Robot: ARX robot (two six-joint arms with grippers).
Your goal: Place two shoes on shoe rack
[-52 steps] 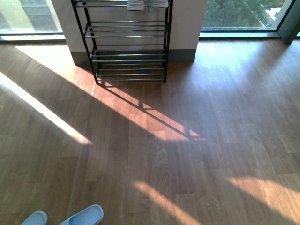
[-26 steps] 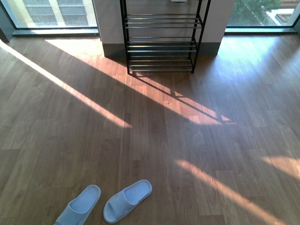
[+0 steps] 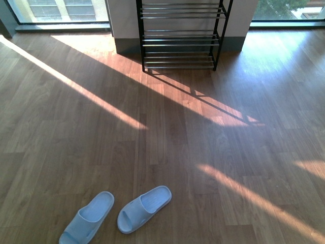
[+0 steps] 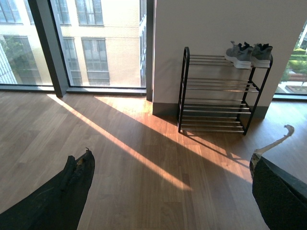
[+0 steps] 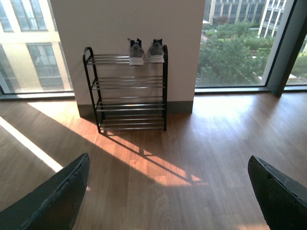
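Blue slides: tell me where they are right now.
In the front view, the left slide and the right slide lie side by side on the wooden floor, low and left of centre, far from the shoe rack against the far wall.

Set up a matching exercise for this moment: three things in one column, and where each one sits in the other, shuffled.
Things:
1. grey sneakers
2. pale blue slides
3. shoe rack

Places:
A. standing against the wall
B. on the rack's top tier
C. on the wood floor, near the robot and apart from the rack

Pairs: 1-B, 2-C, 3-A
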